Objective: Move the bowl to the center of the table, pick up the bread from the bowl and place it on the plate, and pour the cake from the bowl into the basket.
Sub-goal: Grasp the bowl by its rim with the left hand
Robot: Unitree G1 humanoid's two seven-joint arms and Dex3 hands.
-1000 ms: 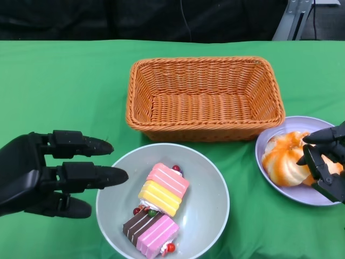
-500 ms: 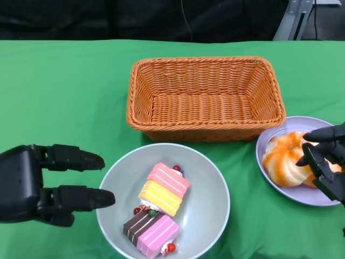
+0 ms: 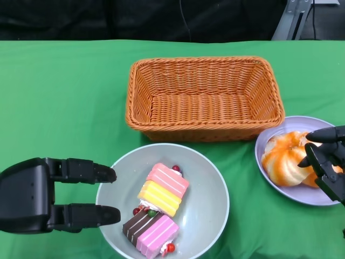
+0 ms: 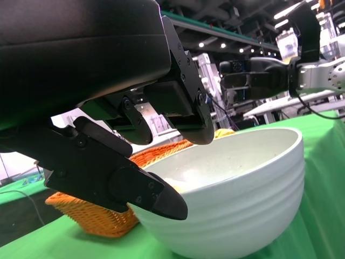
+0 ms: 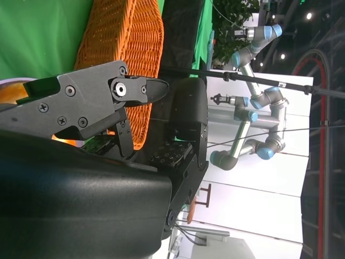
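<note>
The grey-green bowl (image 3: 213, 183) sits near the table's front, holding a pink-and-yellow cake (image 3: 163, 189) and a brown-and-pink cake (image 3: 151, 230). My left hand (image 3: 54, 195) is at the bowl's left rim, fingers apart, one over the rim edge and one lower beside the wall. The left wrist view shows the bowl (image 4: 242, 199) close to my left hand (image 4: 124, 135), with a gap between the fingers. The swirled orange bread (image 3: 284, 157) lies on the lilac plate (image 3: 269, 141) at the right. My right hand (image 3: 328, 162) hovers at the bread's right side with its fingers nearly closed, holding nothing.
The woven orange basket (image 3: 205, 97) stands empty behind the bowl, its front wall close to the bowl's far rim and the plate. It also shows in the wrist views as the basket (image 4: 91, 218) and basket (image 5: 124, 38). Green cloth covers the table.
My left hand has dropped lower and nearer to me, ending beside the bowl's left rim. My right hand has stayed at the bread's right side. Bowl, bread and basket stay put.
</note>
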